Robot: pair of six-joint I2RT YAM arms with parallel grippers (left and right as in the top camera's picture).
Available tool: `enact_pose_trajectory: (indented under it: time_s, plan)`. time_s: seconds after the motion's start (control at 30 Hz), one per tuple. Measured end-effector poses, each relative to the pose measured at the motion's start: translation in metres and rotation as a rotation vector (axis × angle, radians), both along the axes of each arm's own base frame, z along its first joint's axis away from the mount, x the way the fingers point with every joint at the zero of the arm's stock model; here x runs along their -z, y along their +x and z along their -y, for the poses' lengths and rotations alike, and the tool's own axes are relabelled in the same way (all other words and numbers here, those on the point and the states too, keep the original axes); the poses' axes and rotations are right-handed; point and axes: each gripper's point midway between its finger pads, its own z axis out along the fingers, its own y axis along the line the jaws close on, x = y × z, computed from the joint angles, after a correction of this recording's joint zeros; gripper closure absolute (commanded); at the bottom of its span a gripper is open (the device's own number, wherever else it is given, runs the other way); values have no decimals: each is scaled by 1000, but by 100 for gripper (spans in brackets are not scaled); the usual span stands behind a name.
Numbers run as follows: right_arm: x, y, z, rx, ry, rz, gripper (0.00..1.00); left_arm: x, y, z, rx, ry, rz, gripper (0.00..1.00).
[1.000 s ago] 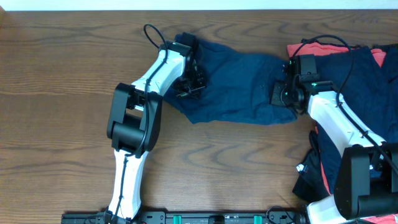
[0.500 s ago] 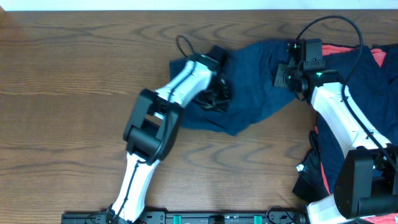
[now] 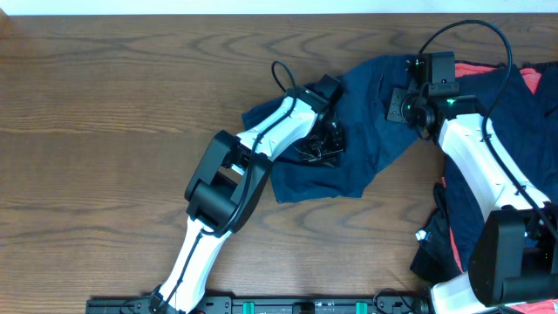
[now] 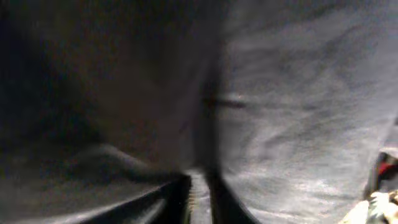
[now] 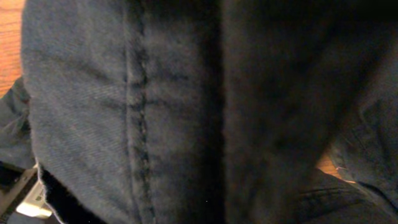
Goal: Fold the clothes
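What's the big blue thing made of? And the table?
The navy garment looks like matte woven cotton, maybe twill: stitched seam, fine weave, limp folds. The table looks like wood or wood-look laminate: brown grain lines, slight sheen.

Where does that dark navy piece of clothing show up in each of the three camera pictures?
Overhead: the navy garment lies crumpled right of centre.
Left wrist: it fills nearly the whole picture, blurred.
Right wrist: it fills most of the picture, a stitched seam running down it.
Shared landmark: the brown wooden table, a sliver at the right wrist picture's top left; not seen from the left wrist.
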Motion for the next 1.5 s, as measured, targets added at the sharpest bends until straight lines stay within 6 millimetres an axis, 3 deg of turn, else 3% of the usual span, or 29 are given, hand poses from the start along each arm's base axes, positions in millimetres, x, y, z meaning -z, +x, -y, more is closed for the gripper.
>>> enact_pose_trajectory:
  time_s: [0.1, 0.23, 0.57, 0.67, 0.73, 0.9, 1.23, 1.5]
  plan:
    - [0, 0, 0, 0, 0, -1, 99, -4, 5, 2, -12, -32, 0, 48]
    - [0, -1, 0, 0, 0, -3, 99, -8, 13, -1, -35, -58, -7, 40]
    - [1, -1, 1, -12, -9, -4, 99, -9, 19, -6, -57, -59, -5, 39]
    - [1, -1, 1, -16, -12, -3, 99, -10, 21, -5, -60, -64, 2, 29]
    - [0, -1, 1, -17, -12, -2, 99, -13, 25, -3, -65, -73, 19, 25]
    - [0, 0, 1, -19, -14, 2, 99, -14, 42, -4, -75, -51, 103, 27]
    - [0, 0, 0, -25, -13, 0, 99, -23, 79, -40, -114, 136, 319, 27]
    - [1, -1, 1, -27, -15, -4, 99, -35, 92, -52, -126, 190, 405, 21]
